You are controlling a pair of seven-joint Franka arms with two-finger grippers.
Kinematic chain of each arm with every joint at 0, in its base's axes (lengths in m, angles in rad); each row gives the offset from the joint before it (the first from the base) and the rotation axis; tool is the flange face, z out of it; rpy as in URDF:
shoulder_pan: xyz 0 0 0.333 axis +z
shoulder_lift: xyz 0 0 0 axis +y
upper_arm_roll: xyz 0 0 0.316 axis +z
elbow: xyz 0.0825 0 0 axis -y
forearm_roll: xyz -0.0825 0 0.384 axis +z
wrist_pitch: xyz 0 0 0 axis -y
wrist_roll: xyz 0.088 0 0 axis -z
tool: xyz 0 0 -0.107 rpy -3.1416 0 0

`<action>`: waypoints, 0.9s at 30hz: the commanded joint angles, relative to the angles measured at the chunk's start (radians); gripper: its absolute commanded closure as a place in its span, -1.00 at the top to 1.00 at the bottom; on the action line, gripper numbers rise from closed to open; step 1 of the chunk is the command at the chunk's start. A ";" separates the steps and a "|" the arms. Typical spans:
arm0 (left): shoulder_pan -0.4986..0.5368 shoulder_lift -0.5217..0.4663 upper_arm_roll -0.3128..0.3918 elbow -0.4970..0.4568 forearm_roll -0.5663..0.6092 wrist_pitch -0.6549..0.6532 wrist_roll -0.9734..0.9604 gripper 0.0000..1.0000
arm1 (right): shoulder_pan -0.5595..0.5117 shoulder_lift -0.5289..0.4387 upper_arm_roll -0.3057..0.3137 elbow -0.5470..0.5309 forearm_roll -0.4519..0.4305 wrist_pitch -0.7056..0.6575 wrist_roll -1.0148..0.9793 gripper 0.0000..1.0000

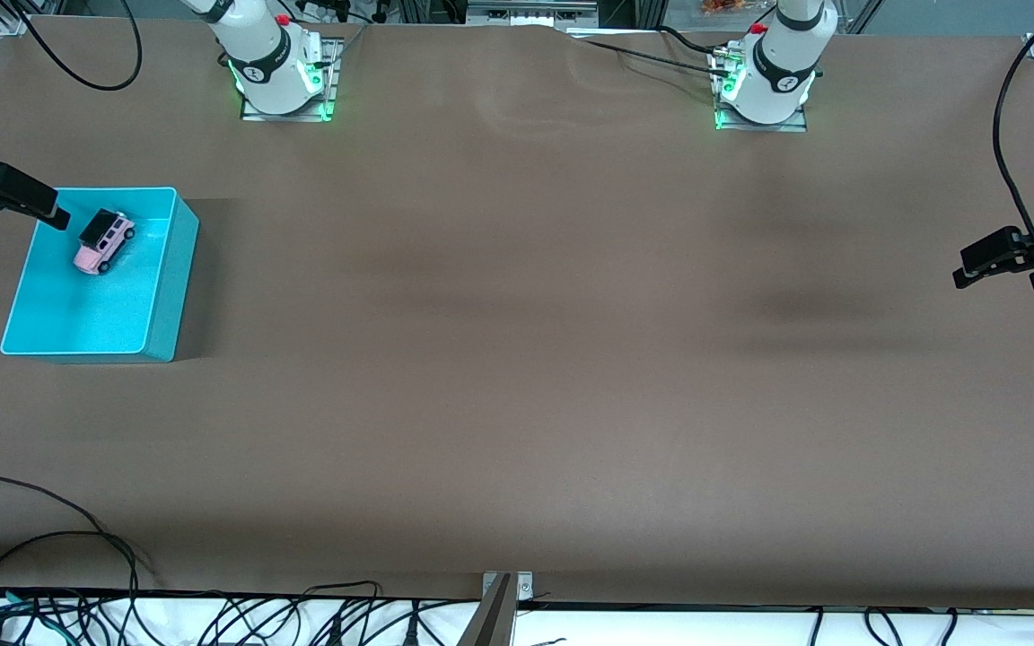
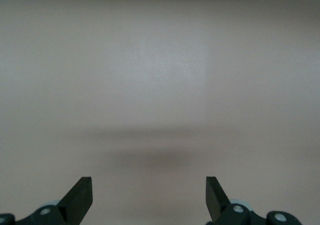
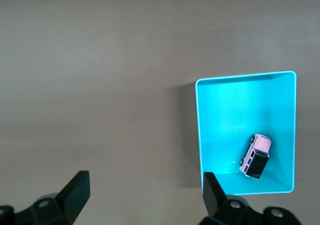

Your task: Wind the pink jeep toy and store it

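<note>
The pink jeep toy (image 1: 104, 242) is seen lying diagonally inside the teal bin (image 1: 171, 305), just below the empty, open right gripper (image 1: 57, 217), while the open left gripper (image 1: 1002, 266) is held idle well away over bare surface (image 1: 517, 377).

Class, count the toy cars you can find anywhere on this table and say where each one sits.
1. The pink jeep toy lies inside the teal bin, at the right arm's end of the table, in the part of the bin farther from the front camera. Nothing seems hidden.
</note>
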 commanded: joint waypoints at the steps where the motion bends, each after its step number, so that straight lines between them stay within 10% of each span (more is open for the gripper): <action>1: 0.001 -0.007 -0.004 0.002 -0.006 -0.011 0.015 1.00 | -0.002 0.005 0.000 0.024 -0.007 -0.012 -0.020 1.00; 27: 0.001 -0.005 -0.016 -0.002 0.010 -0.011 0.013 1.00 | -0.004 0.005 -0.003 0.025 -0.007 -0.012 -0.020 1.00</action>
